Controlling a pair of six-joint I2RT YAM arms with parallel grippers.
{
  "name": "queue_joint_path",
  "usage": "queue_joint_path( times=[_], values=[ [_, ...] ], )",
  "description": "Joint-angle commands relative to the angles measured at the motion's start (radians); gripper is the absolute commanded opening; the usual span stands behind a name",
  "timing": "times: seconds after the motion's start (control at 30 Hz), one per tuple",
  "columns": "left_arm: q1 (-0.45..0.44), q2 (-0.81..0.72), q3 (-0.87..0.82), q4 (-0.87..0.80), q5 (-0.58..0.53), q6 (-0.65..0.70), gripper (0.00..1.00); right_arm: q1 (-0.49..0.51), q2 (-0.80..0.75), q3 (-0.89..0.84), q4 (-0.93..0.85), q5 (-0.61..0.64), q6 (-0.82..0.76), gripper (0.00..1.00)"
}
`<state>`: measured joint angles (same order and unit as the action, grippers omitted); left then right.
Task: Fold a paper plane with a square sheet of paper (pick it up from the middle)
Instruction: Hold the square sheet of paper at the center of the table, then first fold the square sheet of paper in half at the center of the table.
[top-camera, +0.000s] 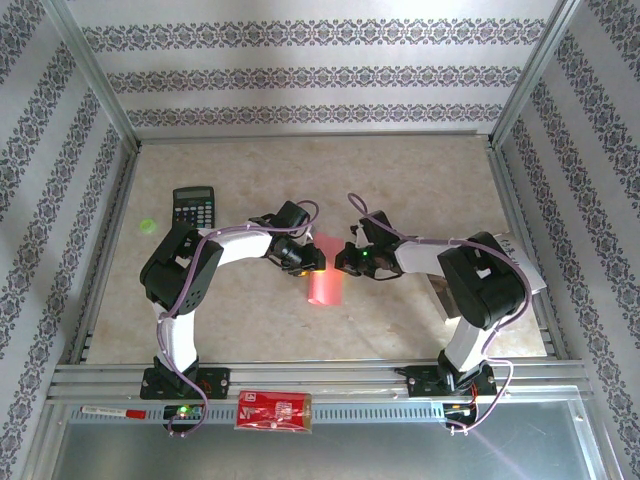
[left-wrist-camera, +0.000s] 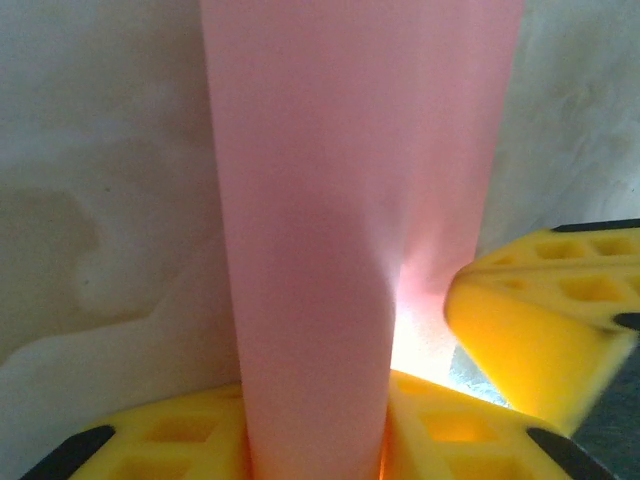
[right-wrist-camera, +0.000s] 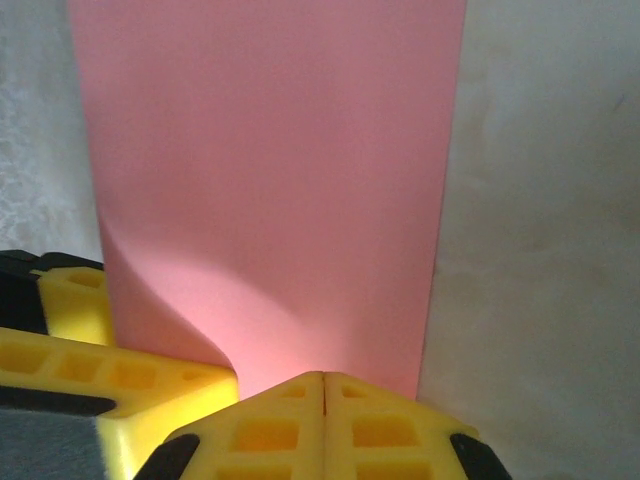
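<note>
The square sheet of paper (top-camera: 325, 286) is pink-red and curled into a narrow band at the table's middle, between the two arms. My left gripper (top-camera: 316, 262) is part open around it: in the left wrist view the sheet of paper (left-wrist-camera: 350, 200) rises as a curved strip out from between the yellow fingers (left-wrist-camera: 170, 440). My right gripper (top-camera: 346, 263) faces it from the right and is shut. Its yellow fingertips (right-wrist-camera: 290, 420) meet at the near edge of the paper (right-wrist-camera: 270, 170), with nothing showing between them. A right finger (left-wrist-camera: 540, 320) touches the paper's right side.
A black calculator (top-camera: 192, 207) lies at the back left, with a small green spot (top-camera: 148, 225) beside it. A red printed packet (top-camera: 274, 410) rests on the front rail. A white leaflet (top-camera: 524, 262) lies under the right arm. Metal frame posts edge the table.
</note>
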<state>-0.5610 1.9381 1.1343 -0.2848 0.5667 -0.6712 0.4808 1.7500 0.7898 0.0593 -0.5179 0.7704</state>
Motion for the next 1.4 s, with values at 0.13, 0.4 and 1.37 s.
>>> queue_joint_path(
  times=[0.13, 0.4, 1.37],
  values=[
    [-0.007, 0.111, -0.070, -0.033, -0.207, -0.004, 0.33, 0.015, 0.034, 0.032, -0.004, 0.007, 0.009, 0.00],
    [-0.007, 0.114, -0.065, -0.034, -0.208, -0.002, 0.33, 0.025, 0.056, 0.023, -0.082, 0.081, -0.013, 0.00],
    [0.023, -0.170, 0.018, -0.146, -0.226, -0.005, 0.57, 0.030, 0.102, -0.052, -0.068, 0.125, -0.002, 0.00]
  ],
)
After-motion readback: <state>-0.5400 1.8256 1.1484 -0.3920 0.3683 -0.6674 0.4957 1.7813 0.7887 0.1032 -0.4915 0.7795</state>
